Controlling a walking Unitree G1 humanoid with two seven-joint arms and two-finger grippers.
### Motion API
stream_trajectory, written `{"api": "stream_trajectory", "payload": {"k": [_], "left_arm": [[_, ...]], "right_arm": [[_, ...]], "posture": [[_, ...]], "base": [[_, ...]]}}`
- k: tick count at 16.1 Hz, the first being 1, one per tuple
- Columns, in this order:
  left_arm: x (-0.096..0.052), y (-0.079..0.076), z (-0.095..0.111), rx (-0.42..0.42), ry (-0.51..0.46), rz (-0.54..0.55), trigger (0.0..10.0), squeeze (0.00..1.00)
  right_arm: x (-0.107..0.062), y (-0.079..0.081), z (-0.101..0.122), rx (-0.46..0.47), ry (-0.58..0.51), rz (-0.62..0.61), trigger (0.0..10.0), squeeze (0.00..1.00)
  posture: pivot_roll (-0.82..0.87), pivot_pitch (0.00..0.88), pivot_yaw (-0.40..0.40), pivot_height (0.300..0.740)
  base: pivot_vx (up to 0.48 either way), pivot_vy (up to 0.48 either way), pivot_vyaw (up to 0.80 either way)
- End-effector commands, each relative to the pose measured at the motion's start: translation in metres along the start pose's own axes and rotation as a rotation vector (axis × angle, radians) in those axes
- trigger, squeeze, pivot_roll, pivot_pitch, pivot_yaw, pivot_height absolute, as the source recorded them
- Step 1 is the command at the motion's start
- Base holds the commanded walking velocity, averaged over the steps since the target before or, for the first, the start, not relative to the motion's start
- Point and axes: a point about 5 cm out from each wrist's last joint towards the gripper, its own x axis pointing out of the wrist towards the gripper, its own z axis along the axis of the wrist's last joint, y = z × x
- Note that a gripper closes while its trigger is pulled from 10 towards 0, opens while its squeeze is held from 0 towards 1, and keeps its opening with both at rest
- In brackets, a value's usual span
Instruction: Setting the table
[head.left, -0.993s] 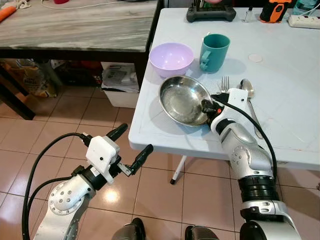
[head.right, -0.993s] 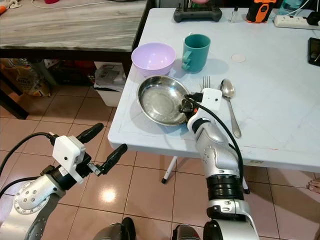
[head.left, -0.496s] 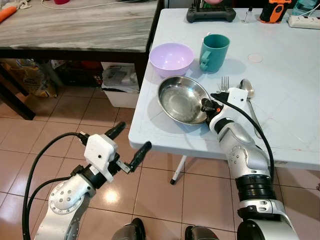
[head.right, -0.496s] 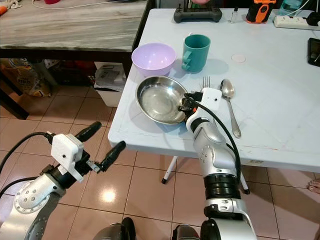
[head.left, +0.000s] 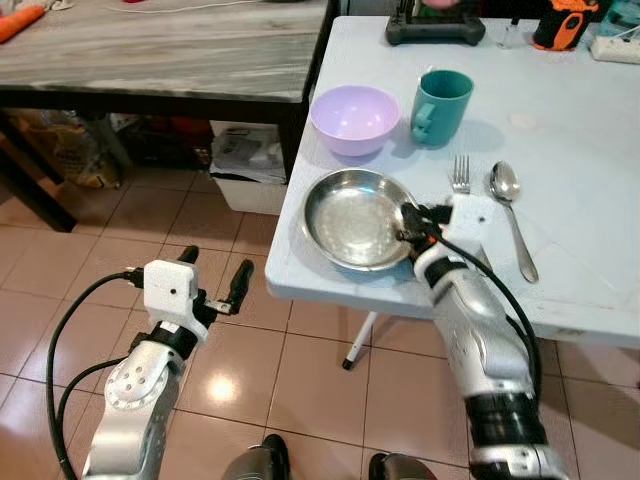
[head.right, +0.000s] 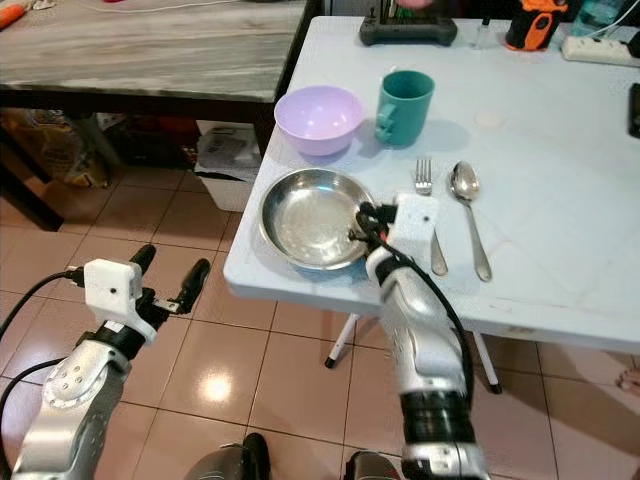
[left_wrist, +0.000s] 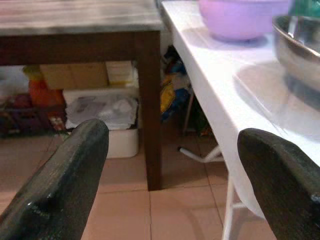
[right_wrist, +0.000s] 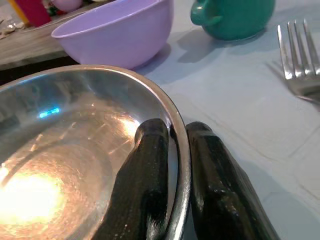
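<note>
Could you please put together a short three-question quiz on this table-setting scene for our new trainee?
1. True or false: the right gripper is clamped on the rim of the steel plate.
2. Which item lies directly beside the fork on the side away from the plate? A) the purple bowl B) the spoon C) the teal mug
3. Fill in: the left gripper hangs over the ____, off the white table, with its fingers apart.

Key: 1 true, one finger inside the rim and one outside; 2 B, the spoon; 3 floor, the tiled floor.
</note>
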Motion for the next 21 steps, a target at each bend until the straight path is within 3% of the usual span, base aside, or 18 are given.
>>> {"api": "stream_trajectory", "payload": {"k": [1,6,9,16,21], "left_arm": [[0.001,0.005,-0.003,-0.017,-0.004,0.031,10.0,0.00],[0.011,0.006,-0.006,-0.072,-0.026,0.066,10.0,0.00],[0.013,-0.004,-0.009,-0.089,-0.028,0.045,10.0,0.00],[0.015,-0.005,-0.008,-0.087,-0.039,0.040,10.0,0.00],[0.016,-0.008,-0.006,-0.087,-0.044,0.036,10.0,0.00]], "right_arm": [[-0.004,0.006,0.004,-0.022,-0.028,0.035,10.0,0.00],[-0.010,-0.001,0.003,-0.046,-0.030,0.018,10.0,0.00],[-0.015,-0.005,0.002,-0.062,-0.038,-0.008,10.0,0.00],[-0.015,-0.010,0.005,-0.081,-0.052,-0.052,10.0,0.00],[-0.015,-0.010,0.003,-0.078,-0.051,-0.060,10.0,0.00]], "posture": [[-0.09,0.155,0.035,0.740],[-0.10,0.150,0.032,0.740],[-0.11,0.149,0.037,0.740],[-0.10,0.145,0.048,0.740],[-0.10,0.149,0.053,0.740]], "base": [[0.000,0.000,-0.73],[0.000,0.202,-0.48],[0.000,0.389,-0.21],[0.000,0.466,0.00],[0.000,0.480,-0.54]]}}
